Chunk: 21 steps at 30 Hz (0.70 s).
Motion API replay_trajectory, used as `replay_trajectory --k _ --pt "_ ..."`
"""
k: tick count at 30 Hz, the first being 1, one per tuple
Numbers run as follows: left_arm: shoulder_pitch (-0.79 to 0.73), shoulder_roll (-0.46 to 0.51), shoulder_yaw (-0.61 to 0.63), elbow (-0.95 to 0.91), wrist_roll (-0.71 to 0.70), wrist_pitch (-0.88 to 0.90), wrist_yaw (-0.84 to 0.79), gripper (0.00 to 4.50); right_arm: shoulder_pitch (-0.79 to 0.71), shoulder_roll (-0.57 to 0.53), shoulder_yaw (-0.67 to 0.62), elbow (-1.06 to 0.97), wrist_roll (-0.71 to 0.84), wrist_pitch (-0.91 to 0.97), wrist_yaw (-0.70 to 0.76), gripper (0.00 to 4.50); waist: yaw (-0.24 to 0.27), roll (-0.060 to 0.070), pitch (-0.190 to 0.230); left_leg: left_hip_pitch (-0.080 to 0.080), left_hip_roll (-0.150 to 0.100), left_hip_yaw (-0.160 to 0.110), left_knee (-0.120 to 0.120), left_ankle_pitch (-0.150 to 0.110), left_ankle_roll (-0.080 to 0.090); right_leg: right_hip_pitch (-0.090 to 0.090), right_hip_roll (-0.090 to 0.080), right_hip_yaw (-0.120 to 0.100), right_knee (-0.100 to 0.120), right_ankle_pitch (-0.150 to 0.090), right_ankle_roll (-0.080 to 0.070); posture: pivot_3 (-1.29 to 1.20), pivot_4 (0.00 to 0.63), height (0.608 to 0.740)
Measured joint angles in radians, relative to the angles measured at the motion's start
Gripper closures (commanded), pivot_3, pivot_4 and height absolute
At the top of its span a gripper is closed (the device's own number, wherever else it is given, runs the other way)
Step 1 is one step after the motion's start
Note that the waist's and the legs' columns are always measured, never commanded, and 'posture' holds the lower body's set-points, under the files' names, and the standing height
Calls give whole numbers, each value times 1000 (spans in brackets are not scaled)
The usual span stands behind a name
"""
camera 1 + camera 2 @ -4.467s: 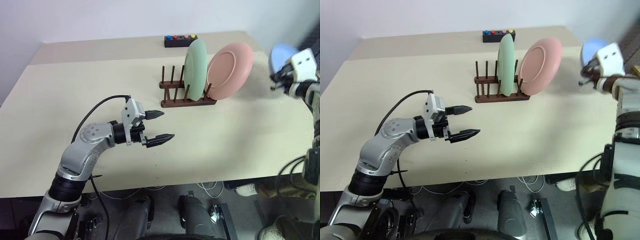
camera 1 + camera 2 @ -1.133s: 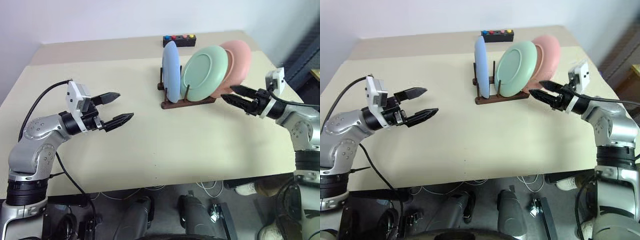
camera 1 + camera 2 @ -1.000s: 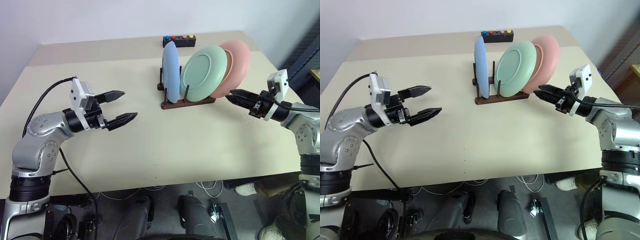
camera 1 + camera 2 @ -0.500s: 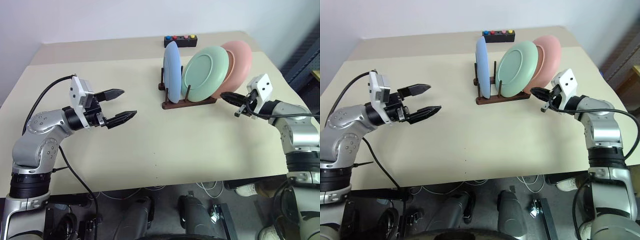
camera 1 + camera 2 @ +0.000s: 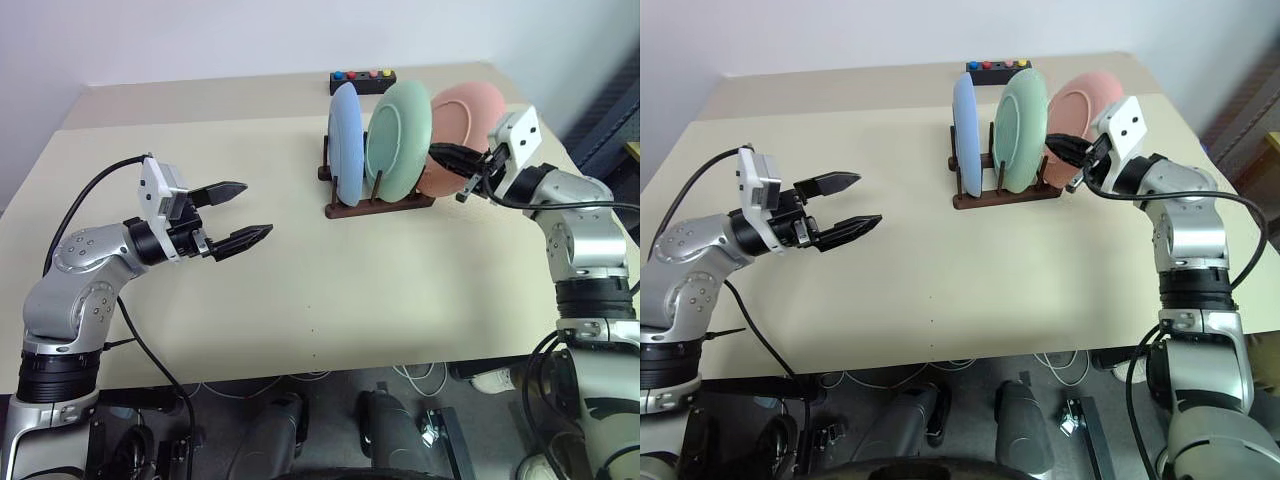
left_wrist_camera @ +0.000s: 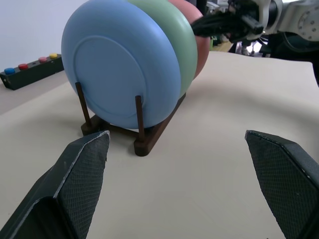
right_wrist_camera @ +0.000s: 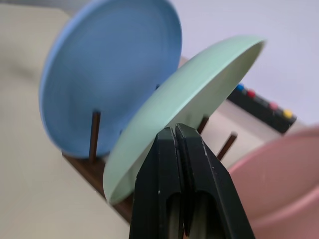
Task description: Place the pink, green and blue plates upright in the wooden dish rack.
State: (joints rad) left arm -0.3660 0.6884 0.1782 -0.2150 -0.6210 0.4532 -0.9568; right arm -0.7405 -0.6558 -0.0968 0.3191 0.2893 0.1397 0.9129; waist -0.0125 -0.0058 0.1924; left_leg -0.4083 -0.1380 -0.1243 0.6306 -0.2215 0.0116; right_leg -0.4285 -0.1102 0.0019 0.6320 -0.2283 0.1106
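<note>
three round matte plates stand upright in dark wooden dish rack (image 5: 375, 205) with thin pegs: blue plate (image 5: 345, 143), green plate (image 5: 397, 138), pink plate (image 5: 458, 138). right gripper (image 5: 437, 153) clenched, tips against green plate. left gripper (image 5: 252, 211) spread wide, empty.

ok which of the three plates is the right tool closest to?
The green plate, the middle one in the wooden dish rack. The shut right tool sits at its rim, between it and the pink plate; the blue plate is at the rack's far end.
</note>
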Motion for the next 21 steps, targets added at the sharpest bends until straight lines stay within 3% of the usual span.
replay_trajectory --k 7,15,21 --pt "0 0 0 0 0 0 2 0 -29 3 -10 20 6 -4 -42 4480 0 0 0 0 0 0 0 0 0 0 0 0 0 0 0 0 150 740" --pt "0 0 0 -1 0 0 4 0 -152 11 -157 149 50 -51 -180 4480 0 0 0 0 0 0 0 0 0 0 0 0 0 0 0 0 150 740" --pt "0 0 0 -2 0 0 5 0 -205 -70 -142 411 -125 -213 -373 4480 -1 0 0 0 0 1 0 0 0 0 0 0 0 0 0 0 150 740"
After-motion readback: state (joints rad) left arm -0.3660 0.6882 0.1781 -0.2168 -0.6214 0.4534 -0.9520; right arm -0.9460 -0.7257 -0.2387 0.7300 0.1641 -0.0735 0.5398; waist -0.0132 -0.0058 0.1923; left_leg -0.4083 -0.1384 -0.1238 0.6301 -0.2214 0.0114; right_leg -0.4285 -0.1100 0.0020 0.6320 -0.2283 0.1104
